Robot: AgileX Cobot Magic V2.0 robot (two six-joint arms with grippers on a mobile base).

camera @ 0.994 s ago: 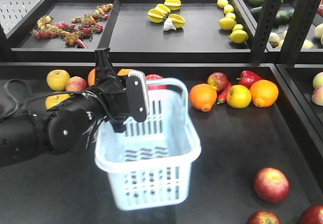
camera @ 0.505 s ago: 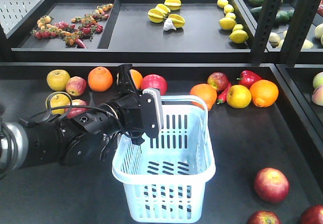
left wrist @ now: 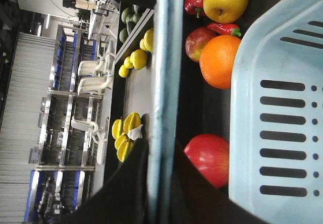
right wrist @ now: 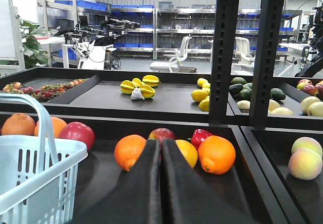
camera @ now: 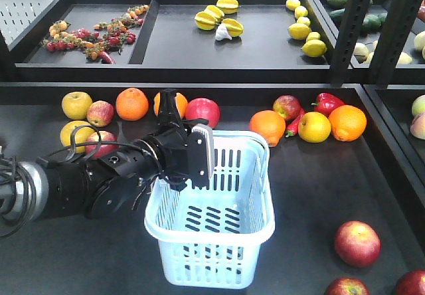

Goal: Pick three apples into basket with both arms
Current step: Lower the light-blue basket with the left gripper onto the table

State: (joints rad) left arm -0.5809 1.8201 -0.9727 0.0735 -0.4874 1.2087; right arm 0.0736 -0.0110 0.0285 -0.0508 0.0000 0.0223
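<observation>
left gripper (left wrist: 160,151) — clamped on basket (left wrist: 282,108) handle | right gripper (right wrist: 160,144) — fingers pressed together

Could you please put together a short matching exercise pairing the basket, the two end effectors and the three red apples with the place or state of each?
Things:
1. basket
2. left end effector
3. right end effector
4. three apples

Place or state:
A. closed, holding nothing
B. empty inside
C. lying at the lower right of the front view, outside the basket
D. closed on the hoop handle

Pairs: 1-B, 2-D, 3-A, 4-C
</observation>
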